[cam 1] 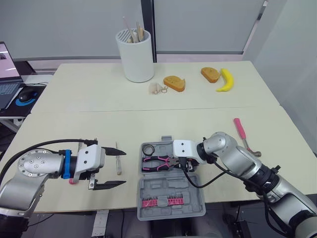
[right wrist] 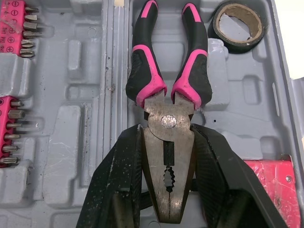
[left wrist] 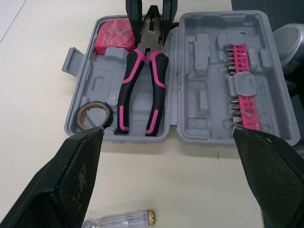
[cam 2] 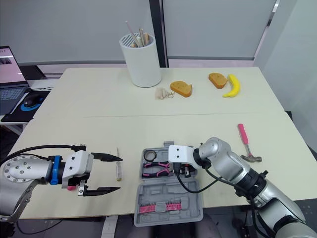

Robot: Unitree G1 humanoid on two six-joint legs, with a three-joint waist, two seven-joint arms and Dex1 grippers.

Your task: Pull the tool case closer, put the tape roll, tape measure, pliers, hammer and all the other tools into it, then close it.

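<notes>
Nearest the robot, the open tool case [cam 1: 168,191] lies on the tabletop [cam 1: 74,99], its lid half with the pink bit strip [cam 1: 159,202] toward the body. In the tray half just beyond, the pliers [right wrist: 166,95] lie flat in their recess. Their long axis runs across the robot, handles toward the tape roll [cam 1: 149,148] on its left, head toward its right. The right end effector [right wrist: 167,137] is clenched on that head, one finger on each side, and the red tape measure [left wrist: 114,35] sits beside it in the tray corner. The pliers look seated, so letting go seems the step due.

Left of the case, the left end effector [cam 2: 119,174] hangs released, fingers wide, with the screwdriver [cam 1: 118,161] on the tabletop in the gap between them. The screwdriver's long axis runs away from the robot, in line with that gap, so a wrist turn is probably needed to pinch across it.

Farther out on the right, the hammer [cam 1: 241,133] lies beside the right forearm, handle pointing away. The right arm is the nearer one.
</notes>
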